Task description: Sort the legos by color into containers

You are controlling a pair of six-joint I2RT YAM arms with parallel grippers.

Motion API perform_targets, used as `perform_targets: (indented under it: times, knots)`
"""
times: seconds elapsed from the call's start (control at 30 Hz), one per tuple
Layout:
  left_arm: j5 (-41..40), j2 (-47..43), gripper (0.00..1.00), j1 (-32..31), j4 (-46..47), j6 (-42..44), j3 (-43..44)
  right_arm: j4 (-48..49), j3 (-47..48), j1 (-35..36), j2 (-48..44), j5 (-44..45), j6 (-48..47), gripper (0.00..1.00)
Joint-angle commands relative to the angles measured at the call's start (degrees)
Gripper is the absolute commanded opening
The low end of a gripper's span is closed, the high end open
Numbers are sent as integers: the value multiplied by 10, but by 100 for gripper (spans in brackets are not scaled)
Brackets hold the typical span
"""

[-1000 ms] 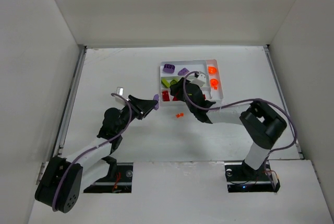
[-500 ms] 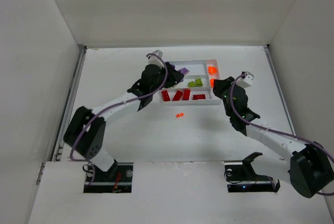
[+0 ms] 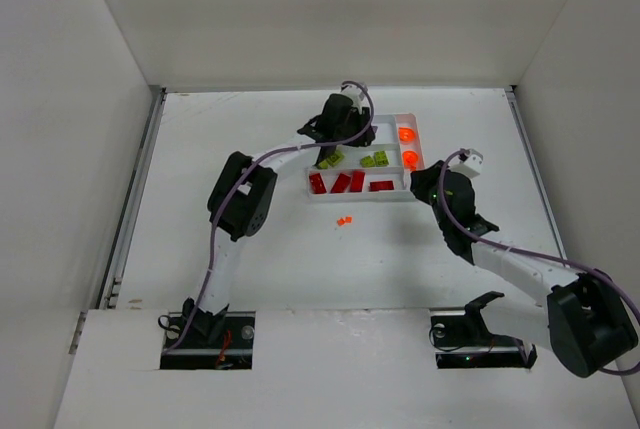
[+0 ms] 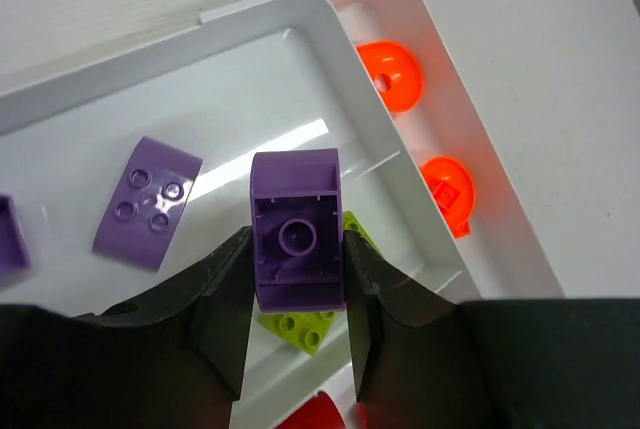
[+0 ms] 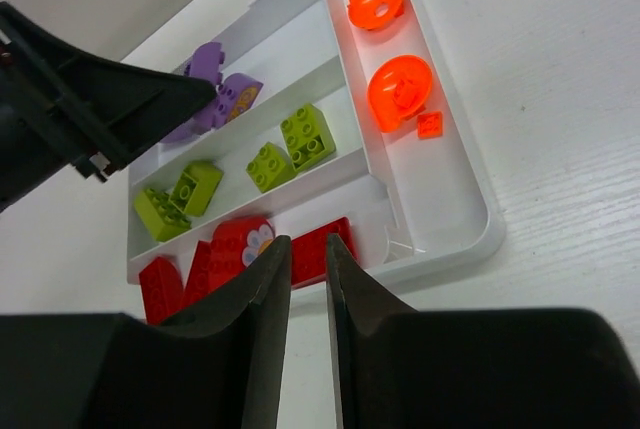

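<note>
Over the tray [image 3: 365, 198], about at the wall between its far and middle slots, your left claw [image 4: 296, 241] is clenched on a purple brick [image 4: 295, 184] (the hollow underside faces the wrist camera). A curved purple piece [image 4: 148, 204] lies in the far slot beneath. Green bricks [image 5: 308, 136] sit in the middle slot and red ones [image 5: 235, 244] in the near slot. Two round orange pieces [image 5: 400, 89] share the narrow end slot with a tiny orange square [image 5: 430, 125]. Your right claw [image 5: 305, 244] hangs near the tray's near right corner, fingers pinched almost together with nothing between them. Two small orange bits [image 3: 344, 220] lie on the table [image 3: 300, 269], just in front of the tray.
</note>
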Motion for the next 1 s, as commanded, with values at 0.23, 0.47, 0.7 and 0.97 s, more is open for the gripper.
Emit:
perform_targets:
  times: [0.23, 0.47, 0.7, 0.97]
  knots:
    - [109, 98, 28, 25, -69, 121, 208, 51, -8, -9, -5, -29, 9, 28]
    - [118, 156, 39, 14, -144, 176, 306, 55, -9, -12, -4, -31, 8, 31]
    - [79, 135, 63, 10, -135, 201, 293, 62, -8, -10, -2, -38, 1, 35]
    - [-32, -90, 57, -5, 0, 122, 79, 54, 15, 26, -13, -68, -39, 18]
